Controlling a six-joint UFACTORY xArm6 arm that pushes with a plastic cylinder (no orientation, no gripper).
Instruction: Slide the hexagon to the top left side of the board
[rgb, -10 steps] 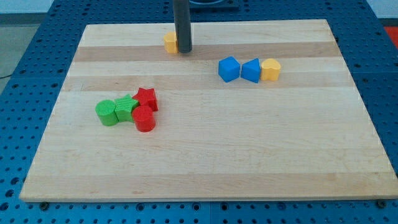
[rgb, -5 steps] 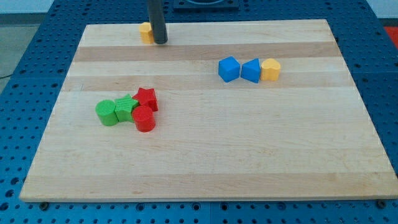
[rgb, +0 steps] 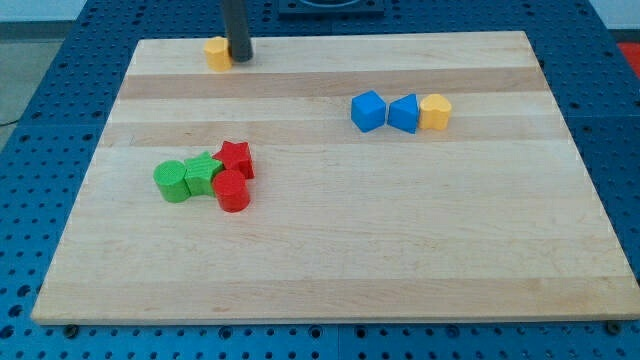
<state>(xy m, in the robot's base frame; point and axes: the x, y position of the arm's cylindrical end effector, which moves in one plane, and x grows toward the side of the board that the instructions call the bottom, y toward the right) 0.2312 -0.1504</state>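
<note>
My tip sits at the top edge of the board, touching the right side of the yellow hexagon, which is near the top edge, left of centre. No claw on this rig, just a plain rod, so nothing to spread or pinch. The hexagon is close to the goal but I judge a bit more leftward travel is wanted to reach the top left corner. To do it well I'd push straight toward the view's left, contact centred on the block's right face, so it doesn't spin off or slip past the rod. Main risk: the block is just beside the top edge, so any upward drift could tip it off the board; keep the push parallel to that edge. Room to the left is open, no blocks in the lane up to the corner. The green pair, red star and red cylinder sit well below; the two blue blocks and the other yellow block are far to the right.
</note>
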